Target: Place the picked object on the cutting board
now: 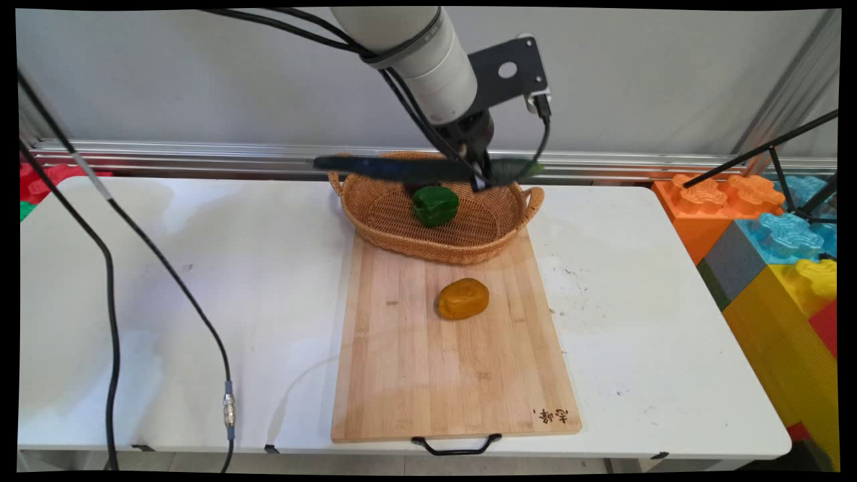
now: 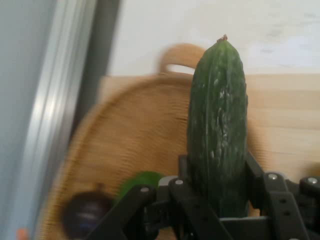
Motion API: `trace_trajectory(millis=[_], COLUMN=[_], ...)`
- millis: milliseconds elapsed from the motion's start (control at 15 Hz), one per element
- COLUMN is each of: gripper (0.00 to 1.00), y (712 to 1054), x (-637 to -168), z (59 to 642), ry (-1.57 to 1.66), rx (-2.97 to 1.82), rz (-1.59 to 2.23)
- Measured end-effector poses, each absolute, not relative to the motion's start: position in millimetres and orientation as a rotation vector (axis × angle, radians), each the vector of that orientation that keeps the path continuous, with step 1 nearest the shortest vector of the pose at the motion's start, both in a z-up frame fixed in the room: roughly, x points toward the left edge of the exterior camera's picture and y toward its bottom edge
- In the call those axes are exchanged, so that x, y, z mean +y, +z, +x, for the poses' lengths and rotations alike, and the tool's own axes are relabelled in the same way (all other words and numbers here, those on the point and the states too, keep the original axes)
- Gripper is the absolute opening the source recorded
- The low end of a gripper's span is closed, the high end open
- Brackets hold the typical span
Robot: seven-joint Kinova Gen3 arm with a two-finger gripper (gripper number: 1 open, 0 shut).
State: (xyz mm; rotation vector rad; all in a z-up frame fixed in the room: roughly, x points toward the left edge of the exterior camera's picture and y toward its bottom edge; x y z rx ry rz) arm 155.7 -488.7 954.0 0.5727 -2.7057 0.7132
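Note:
My gripper (image 1: 479, 175) hangs over the far side of a wicker basket (image 1: 402, 246), shut on a long dark green cucumber (image 1: 375, 168) that lies level across the basket's back rim. In the hand view the cucumber (image 2: 217, 120) stands up between the gripper (image 2: 217, 172) jaws, with the basket (image 2: 130, 130) below it. A green bell pepper (image 1: 435, 205) sits inside the basket, its edge (image 2: 140, 181) showing beside a dark purple round thing (image 2: 87, 212). An orange-yellow pepper (image 1: 462, 298) lies on the wooden cutting board (image 1: 435, 381).
The cutting board's near edge has a black handle (image 1: 455, 447) at the table's front. Black cables (image 1: 107, 281) hang over the table's left part. Big coloured plastic blocks (image 1: 770, 241) and a tripod leg (image 1: 756, 152) stand at the right. A metal rail (image 1: 167, 155) runs along the back.

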Motion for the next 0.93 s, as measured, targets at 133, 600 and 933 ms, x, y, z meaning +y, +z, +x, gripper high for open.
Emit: trace_trajectory(millis=[133,600,933], gripper=[0.0,0.0,0.0], y=[960,938,878], x=[-459,-393,-372], z=[144,125,123], ry=[0.611,0.375,0.276], rx=[-2.718,-2.739,-2.726], rz=[0.612,0.732,0.806])
